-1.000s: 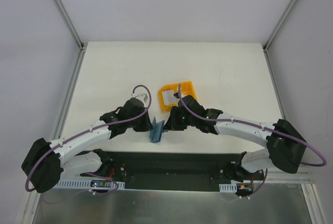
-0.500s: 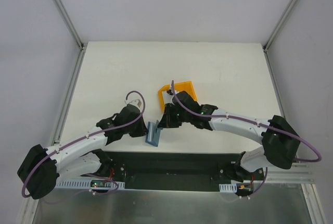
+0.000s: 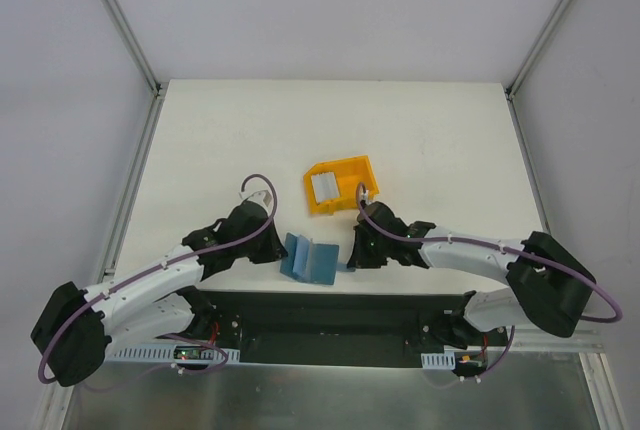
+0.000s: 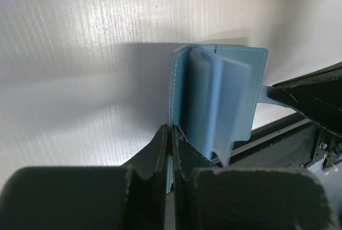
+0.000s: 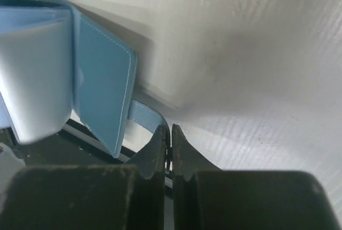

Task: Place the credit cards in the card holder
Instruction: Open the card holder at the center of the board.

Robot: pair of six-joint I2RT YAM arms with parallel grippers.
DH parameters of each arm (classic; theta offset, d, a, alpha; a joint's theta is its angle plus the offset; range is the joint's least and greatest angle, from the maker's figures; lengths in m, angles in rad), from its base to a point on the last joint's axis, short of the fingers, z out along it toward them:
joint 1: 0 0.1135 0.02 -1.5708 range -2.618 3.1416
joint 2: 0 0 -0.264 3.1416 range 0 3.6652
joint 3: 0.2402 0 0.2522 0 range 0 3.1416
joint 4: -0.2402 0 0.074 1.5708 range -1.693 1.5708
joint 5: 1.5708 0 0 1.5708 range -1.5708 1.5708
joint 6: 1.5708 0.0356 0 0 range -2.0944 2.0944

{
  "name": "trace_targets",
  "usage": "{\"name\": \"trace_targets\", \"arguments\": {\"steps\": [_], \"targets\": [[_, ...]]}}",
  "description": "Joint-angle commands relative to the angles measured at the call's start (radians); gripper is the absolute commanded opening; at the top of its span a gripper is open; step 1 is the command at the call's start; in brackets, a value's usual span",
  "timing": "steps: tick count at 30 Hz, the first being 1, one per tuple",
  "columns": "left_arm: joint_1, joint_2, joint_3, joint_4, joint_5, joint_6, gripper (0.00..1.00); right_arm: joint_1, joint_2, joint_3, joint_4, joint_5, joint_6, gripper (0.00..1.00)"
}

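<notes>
The teal-blue card holder [image 3: 308,258] stands open near the table's front edge, held between both grippers. My left gripper [image 3: 272,253] is shut on its left cover [image 4: 172,133]. My right gripper [image 3: 350,255] is shut on its snap tab [image 5: 147,117]. The lighter blue inner pockets [image 4: 219,101] fan out in the left wrist view, and the right cover [image 5: 101,80] shows in the right wrist view. Pale grey-white credit cards [image 3: 325,188] lie in the yellow bin [image 3: 352,169] behind the card holder.
The yellow plastic bin stands just behind my right gripper. The black mounting rail [image 3: 330,315] runs along the near edge right in front of the card holder. White table [image 3: 300,130] stretches behind, with metal frame posts at the back corners.
My right gripper has pulled away to the right and toward the front with the snap tab, and the card holder has gone from nearly folded to spread open. The bin's cards are now uncovered.
</notes>
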Motion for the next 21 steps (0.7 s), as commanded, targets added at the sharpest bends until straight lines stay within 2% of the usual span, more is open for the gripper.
{"name": "trace_targets", "arguments": {"steps": [1,6,10,16,21], "targets": [[-0.008,0.022,0.009,-0.007,0.021,0.011,0.0,-0.015,0.03,-0.005,-0.013,0.053,-0.006,0.02],[-0.008,0.017,0.013,-0.001,0.037,0.013,0.0,-0.021,0.012,0.027,-0.019,0.047,-0.008,0.22],[-0.006,0.012,0.013,-0.001,0.028,0.005,0.0,-0.019,-0.077,0.059,-0.039,0.068,0.0,0.31],[-0.006,0.026,-0.017,-0.001,0.009,-0.061,0.0,-0.015,-0.153,0.085,-0.045,0.072,-0.003,0.34],[-0.006,0.032,-0.043,0.001,-0.005,-0.108,0.0,0.008,-0.133,0.11,-0.014,0.044,-0.012,0.32]]}}
